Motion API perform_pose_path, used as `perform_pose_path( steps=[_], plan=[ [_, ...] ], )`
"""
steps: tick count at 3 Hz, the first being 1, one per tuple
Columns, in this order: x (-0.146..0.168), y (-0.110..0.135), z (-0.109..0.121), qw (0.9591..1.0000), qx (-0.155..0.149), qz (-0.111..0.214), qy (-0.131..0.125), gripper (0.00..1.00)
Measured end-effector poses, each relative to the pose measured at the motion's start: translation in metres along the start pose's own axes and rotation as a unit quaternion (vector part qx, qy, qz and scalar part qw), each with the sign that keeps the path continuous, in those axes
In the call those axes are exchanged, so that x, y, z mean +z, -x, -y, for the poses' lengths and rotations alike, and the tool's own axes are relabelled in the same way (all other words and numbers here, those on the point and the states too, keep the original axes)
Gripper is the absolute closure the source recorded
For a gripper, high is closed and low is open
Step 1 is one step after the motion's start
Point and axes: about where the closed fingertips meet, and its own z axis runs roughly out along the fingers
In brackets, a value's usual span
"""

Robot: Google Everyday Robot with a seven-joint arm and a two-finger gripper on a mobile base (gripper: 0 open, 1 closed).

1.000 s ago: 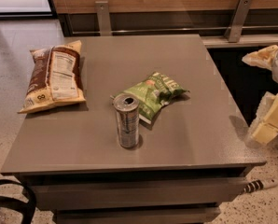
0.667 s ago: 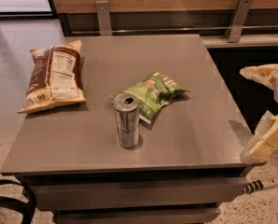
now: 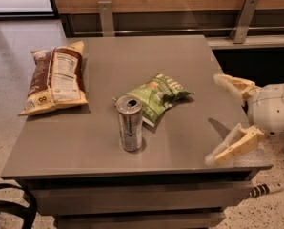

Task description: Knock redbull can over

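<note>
- The gripper [image 3: 213, 119] has moved left over the table's [image 3: 132, 56] right edge, fingers spread apart
- The redbull can [image 3: 130, 124] stays upright
- Green chip bag [image 3: 156, 97] just behind it, brown snack bag [image 3: 56, 78] at the left

No lettering can be read. The brown chip bag [image 3: 56, 82] shows a white printed panel and the green chip bag [image 3: 156, 97] pale lettering, both too small to make out; the can [image 3: 130, 124] and the gripper [image 3: 214, 119], spread wide at the right edge of the table [image 3: 180, 147], bear no legible mark
</note>
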Motion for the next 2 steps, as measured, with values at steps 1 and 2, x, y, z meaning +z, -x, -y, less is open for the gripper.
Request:
perform_pose_path(
  steps=[1,2],
  plan=[
    [0.017,0.028,0.006,0.9960,0.011,0.087,0.020,0.00],
    [0.035,0.061,0.010,0.9877,0.021,0.143,0.060,0.00]
  ],
)
